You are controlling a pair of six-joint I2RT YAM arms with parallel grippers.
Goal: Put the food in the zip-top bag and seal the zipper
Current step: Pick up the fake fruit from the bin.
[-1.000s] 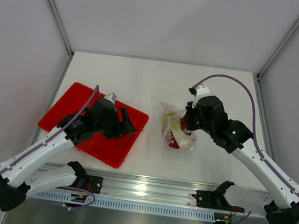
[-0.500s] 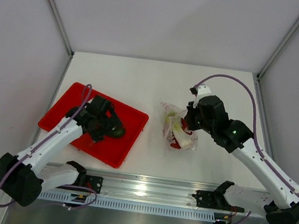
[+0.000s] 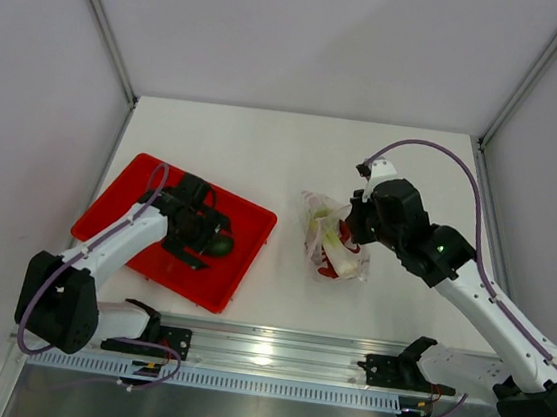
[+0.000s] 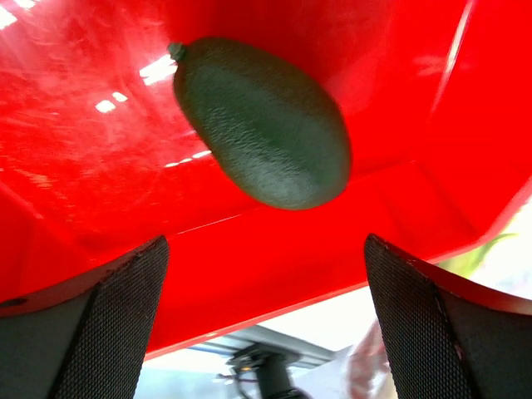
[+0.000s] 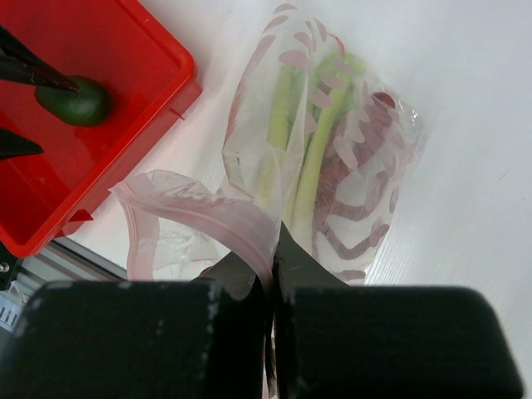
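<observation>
The dark-green fruit lies in the red tray. My left gripper is open just to its left, one finger on each side. In the left wrist view the fruit lies ahead of my open gripper, untouched. My right gripper is shut on the mouth edge of the clear zip-top bag. In the right wrist view the gripper pinches the pink zipper strip. The bag holds the leek and the red lobster. Its mouth gapes open.
The red tray sits at the left of the white table and also shows in the right wrist view. A metal rail runs along the near edge. Walls close in the table on three sides.
My left arm has swung left and pulled back over the tray, bringing the open gripper down beside the fruit, which now shows. My right gripper has kept hold of the bag, nearly still.
</observation>
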